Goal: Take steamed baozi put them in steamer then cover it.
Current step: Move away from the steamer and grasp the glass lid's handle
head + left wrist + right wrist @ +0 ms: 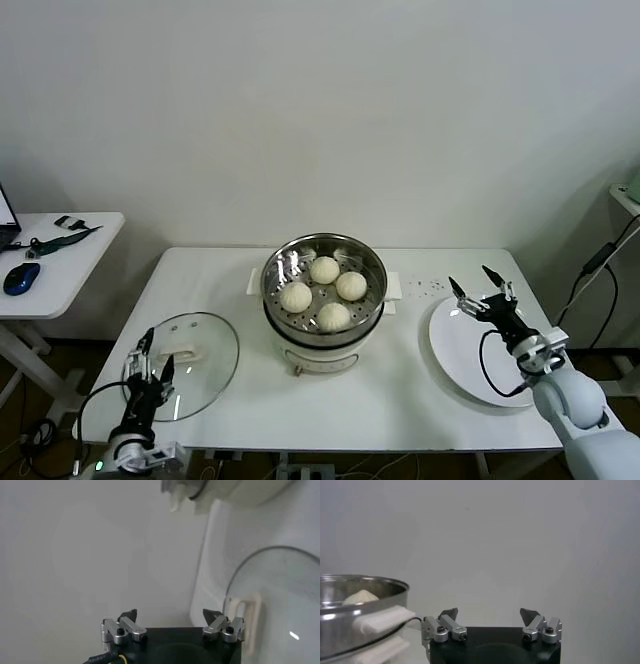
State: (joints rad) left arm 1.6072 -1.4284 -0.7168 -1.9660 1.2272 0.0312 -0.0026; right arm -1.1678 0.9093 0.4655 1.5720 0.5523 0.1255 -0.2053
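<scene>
We see four steamed baozi [324, 269] inside the steamer [275, 290], cover [205, 368] flat on the table [400, 390] — left gripper [148, 358] spread wide beside it, right gripper [482, 287] spread wide over the plate [455, 350]

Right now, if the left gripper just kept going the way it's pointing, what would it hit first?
Probably the wall behind the table: the open left gripper is well above the table, aimed almost level toward the wall.
</scene>
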